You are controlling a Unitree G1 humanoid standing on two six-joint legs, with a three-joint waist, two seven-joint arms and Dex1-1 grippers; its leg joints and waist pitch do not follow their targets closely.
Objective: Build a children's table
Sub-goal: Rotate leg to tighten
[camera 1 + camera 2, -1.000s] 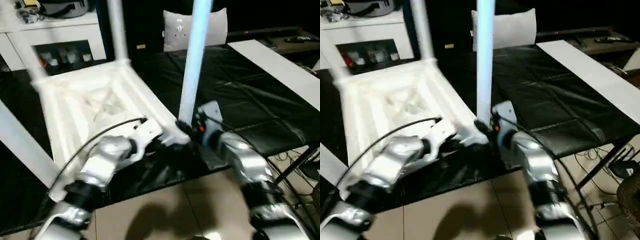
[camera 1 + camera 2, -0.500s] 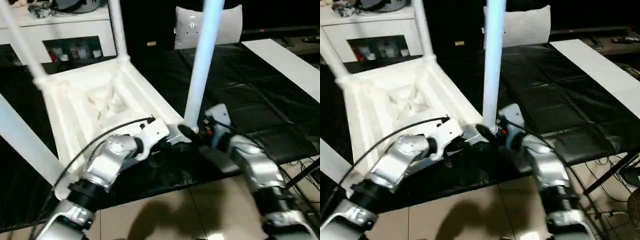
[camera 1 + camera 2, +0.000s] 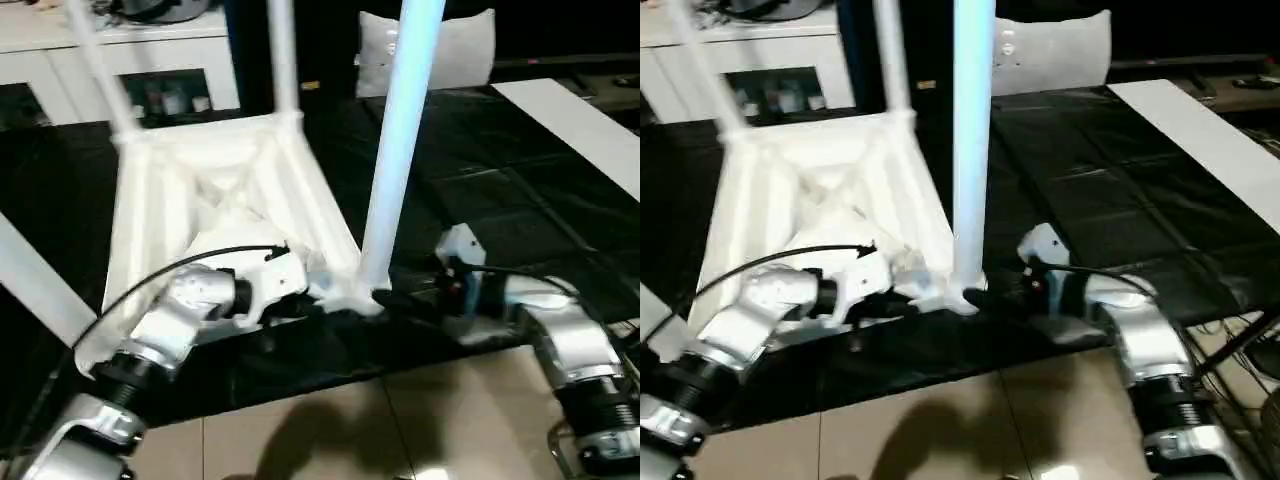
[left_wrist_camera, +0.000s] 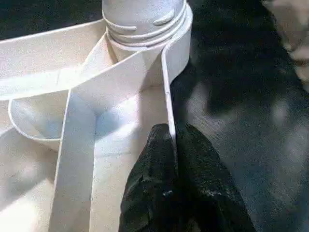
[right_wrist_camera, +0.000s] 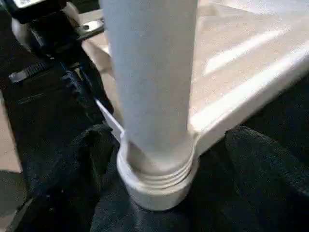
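Observation:
The children's table lies upside down on the black work surface, ribbed underside up. Its white legs stand in the corner sockets; the nearest leg rises from the front corner socket. My left gripper is shut on the thin rim wall of the top, just beside that socket. My right gripper is open around the base of the nearest leg, with one finger on each side and a gap on the far side.
A white cabinet with glass doors stands at the back left, a pale cushion behind the table, and a white board on the right. The black surface's front edge runs just under my grippers, with tiled floor below.
My right gripper's fingers have spread apart off the base of the nearest leg. My left gripper keeps its pinch on the rim. The camera has shifted.

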